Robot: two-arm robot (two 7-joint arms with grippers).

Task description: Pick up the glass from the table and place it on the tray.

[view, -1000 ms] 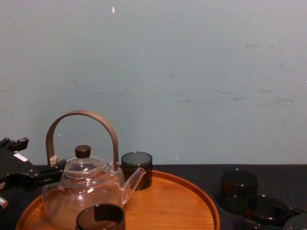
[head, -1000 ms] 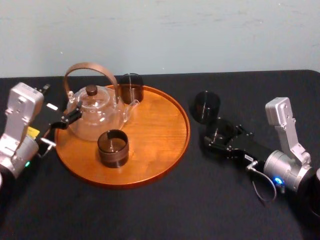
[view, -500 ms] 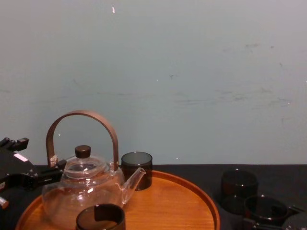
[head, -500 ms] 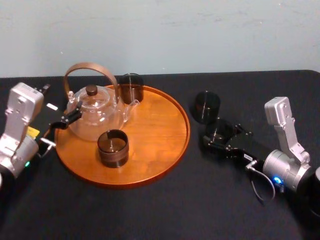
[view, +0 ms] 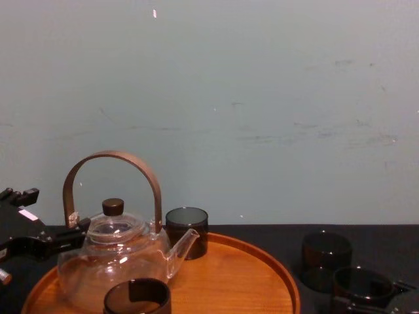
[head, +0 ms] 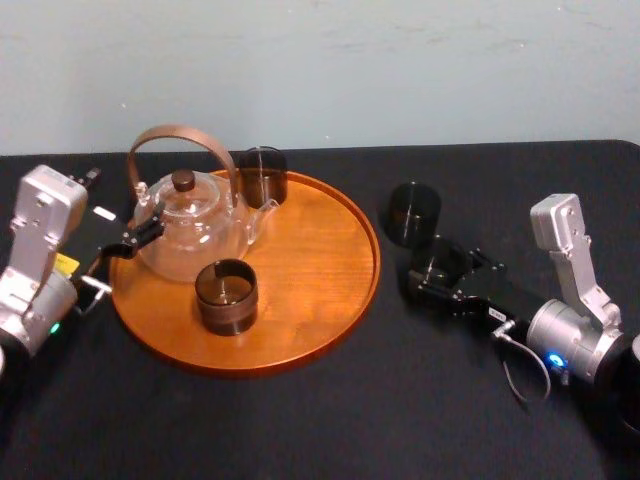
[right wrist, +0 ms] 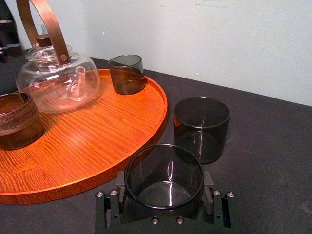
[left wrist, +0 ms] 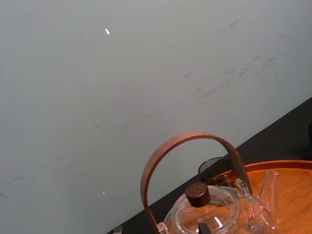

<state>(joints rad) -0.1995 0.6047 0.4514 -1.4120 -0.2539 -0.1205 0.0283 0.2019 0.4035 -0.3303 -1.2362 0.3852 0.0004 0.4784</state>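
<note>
A smoky dark glass point(right wrist: 164, 187) sits between the fingers of my right gripper point(right wrist: 164, 191), which is shut on it low over the black table point(head: 330, 420), right of the tray. The head view shows that gripper point(head: 441, 272) and its glass point(head: 437, 264) a short way from the rim of the round orange-brown tray point(head: 320, 260). In the chest view the held glass point(view: 359, 286) is at the lower right. My left gripper point(head: 130, 240) rests at the tray's left edge beside the teapot.
A second dark glass point(head: 413, 212) stands on the table just beyond the held one. On the tray are a glass teapot point(head: 190, 225) with a wooden hoop handle and two dark glasses point(head: 262, 175) point(head: 226, 295). The tray's right half is bare wood.
My right gripper and its glass have stayed in place. The left arm and the things on the tray have not moved.
</note>
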